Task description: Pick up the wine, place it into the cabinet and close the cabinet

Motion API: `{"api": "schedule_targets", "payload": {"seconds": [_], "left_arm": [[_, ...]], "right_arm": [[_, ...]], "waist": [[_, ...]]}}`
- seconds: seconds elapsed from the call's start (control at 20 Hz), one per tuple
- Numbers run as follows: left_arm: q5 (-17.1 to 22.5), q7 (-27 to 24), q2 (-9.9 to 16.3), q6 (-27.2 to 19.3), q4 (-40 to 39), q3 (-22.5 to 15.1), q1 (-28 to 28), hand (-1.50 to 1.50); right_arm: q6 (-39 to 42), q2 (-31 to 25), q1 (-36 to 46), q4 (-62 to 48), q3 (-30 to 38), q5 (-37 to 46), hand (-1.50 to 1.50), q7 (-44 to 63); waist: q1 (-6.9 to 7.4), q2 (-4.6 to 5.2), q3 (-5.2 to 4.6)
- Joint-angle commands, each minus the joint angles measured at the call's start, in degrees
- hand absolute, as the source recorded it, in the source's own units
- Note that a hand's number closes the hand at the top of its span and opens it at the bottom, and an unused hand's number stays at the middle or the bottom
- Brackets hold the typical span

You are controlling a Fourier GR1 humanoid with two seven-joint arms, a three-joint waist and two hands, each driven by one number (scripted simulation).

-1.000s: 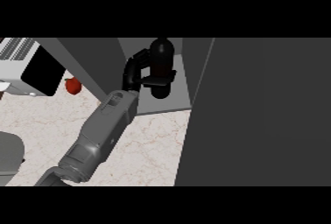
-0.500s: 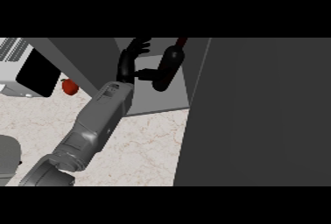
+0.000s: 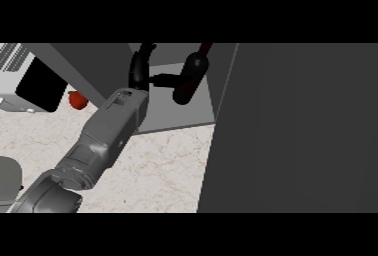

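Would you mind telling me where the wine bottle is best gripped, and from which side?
Judging by its pose, grip the wine bottle around its wide dark body, below the narrow neck, which gives less to curl round. Come from the view's left: the cabinet door blocks the right. The left hand is still on that side; its fingers no longer close round it.

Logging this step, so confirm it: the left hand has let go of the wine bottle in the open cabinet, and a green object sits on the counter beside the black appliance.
One detail is wrong. The object beside the black appliance is red, not green, as the head view shows. The rest stands: the left hand has let go of the wine bottle in the open cabinet.
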State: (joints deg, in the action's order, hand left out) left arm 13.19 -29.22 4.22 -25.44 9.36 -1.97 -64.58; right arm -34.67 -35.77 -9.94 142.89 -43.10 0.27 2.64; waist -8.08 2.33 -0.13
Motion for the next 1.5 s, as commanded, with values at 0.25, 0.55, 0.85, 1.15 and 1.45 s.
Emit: {"api": "schedule_targets", "payload": {"seconds": [0.25, 0.55, 0.85, 1.15, 1.45], "left_arm": [[4.55, -3.05, -0.52, 10.21, 1.83, 4.92, -3.34, 1.5], [6.4, -4.76, -1.84, 17.85, 1.95, 6.76, -4.29, 1.5], [5.51, -5.77, -3.95, 20.97, 1.45, 6.08, -3.72, -1.5], [6.63, -4.11, -4.18, 22.26, 2.51, 5.84, -3.42, -1.5], [9.28, -3.54, -4.21, 22.99, 4.0, 4.2, -2.21, -1.5]], "right_arm": [[0.37, -1.78, -3.41, 7.67, -0.14, -2.29, -1.5, 2.1], [0.25, -2.74, -4.7, 8.7, 0.59, -2.34, -1.5, 1.75], [-1.15, -3.19, -6.45, 11.06, -0.19, -0.81, -1.5, 2.94], [-2.02, -5.33, -8.72, 12.46, 1.55, -1.08, -1.5, 3.37], [-2.86, -6.36, -7.37, 14.9, 3.63, -1.77, -1.5, 5.92]], "waist": [[1.55, -0.73, 0.0], [2.18, -0.92, 0.04], [4.09, -1.65, 0.03], [5.35, -2.33, 0.1], [5.26, -2.51, 0.05]]}}
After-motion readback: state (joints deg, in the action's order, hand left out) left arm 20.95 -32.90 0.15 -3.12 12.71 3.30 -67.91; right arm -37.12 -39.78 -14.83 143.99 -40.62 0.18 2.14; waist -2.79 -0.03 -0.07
